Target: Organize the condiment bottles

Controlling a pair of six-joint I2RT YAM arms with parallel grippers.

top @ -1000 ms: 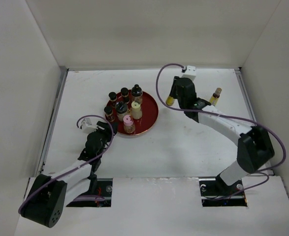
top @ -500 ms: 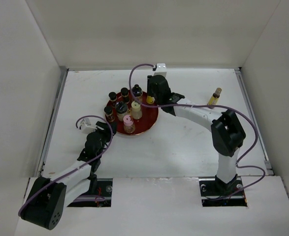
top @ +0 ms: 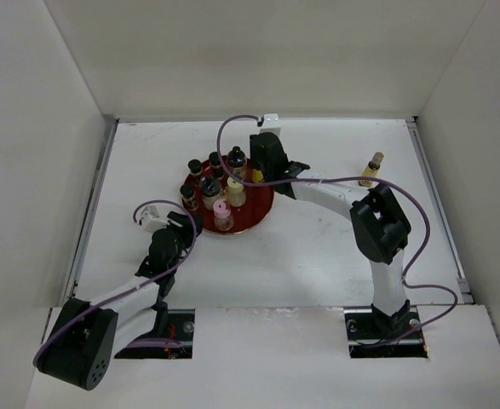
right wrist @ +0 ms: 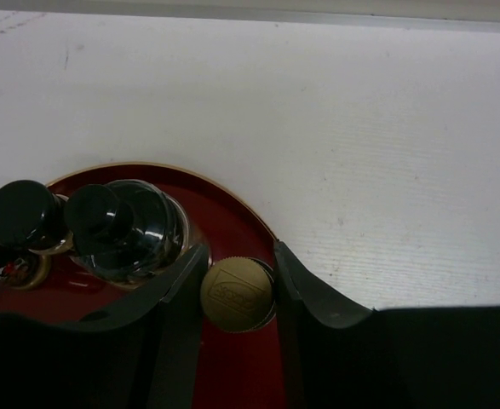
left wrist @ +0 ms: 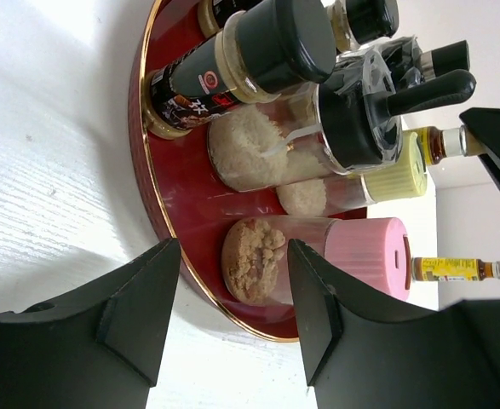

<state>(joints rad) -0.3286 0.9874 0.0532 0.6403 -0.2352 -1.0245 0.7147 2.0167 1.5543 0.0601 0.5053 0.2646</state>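
Mostly done, I judge. The white surface (top: 318, 256) carries the red tray (top: 251, 215), with a cluster of condiment bottles (top: 211, 183) standing on it. One lone bottle (top: 370, 168) sits well apart at far right, yet to fetch. My right fingers (right wrist: 296, 285) pinch a gold-capped yellow bottle (right wrist: 237, 294) over the tray's right side, not released. My left fingers (left wrist: 139, 302) are about half open, empty, beside the tray's near rim.

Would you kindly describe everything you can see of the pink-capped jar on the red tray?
The pink-capped jar stands upright on the red tray, near the rim closest to the arms. Its body looks like clear glass or plastic and holds brown crumbly contents. The cap is ribbed, pale pink, and closed. A cream-capped jar stands right behind it; whether they touch cannot be told. The left pincer, open, faces it from the tray's edge without touching it.
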